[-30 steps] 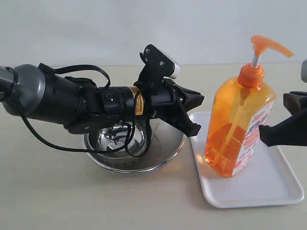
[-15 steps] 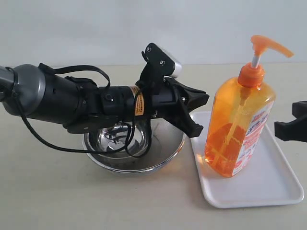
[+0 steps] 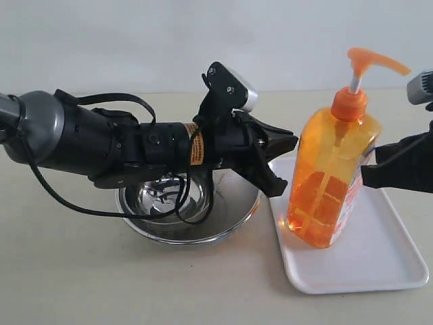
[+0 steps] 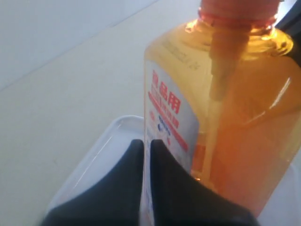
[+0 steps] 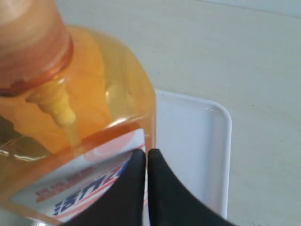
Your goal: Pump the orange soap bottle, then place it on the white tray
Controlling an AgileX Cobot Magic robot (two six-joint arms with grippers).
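The orange soap bottle (image 3: pixel 331 176) stands on the white tray (image 3: pixel 379 267), leaning a little to the right, its pump head raised. My left gripper (image 3: pixel 285 162) is shut and empty, its tips just left of the bottle's side. In the left wrist view the shut left gripper (image 4: pixel 146 141) points at the bottle's label (image 4: pixel 171 113) over the tray (image 4: pixel 106 143). My right gripper (image 3: pixel 367 177) is shut too, tips against the bottle's right side. The right wrist view shows the right gripper (image 5: pixel 145 151) at the corner of the bottle (image 5: pixel 84 108), with the tray (image 5: pixel 193 141) behind.
A round steel bowl (image 3: pixel 159 233) sits on the beige table under my left arm, just left of the tray. The left arm's black body and cables hang over the bowl.
My right gripper came back in from the right edge to the bottle's side. The bottle moved slightly to the left. My left gripper edged a little toward the bottle.
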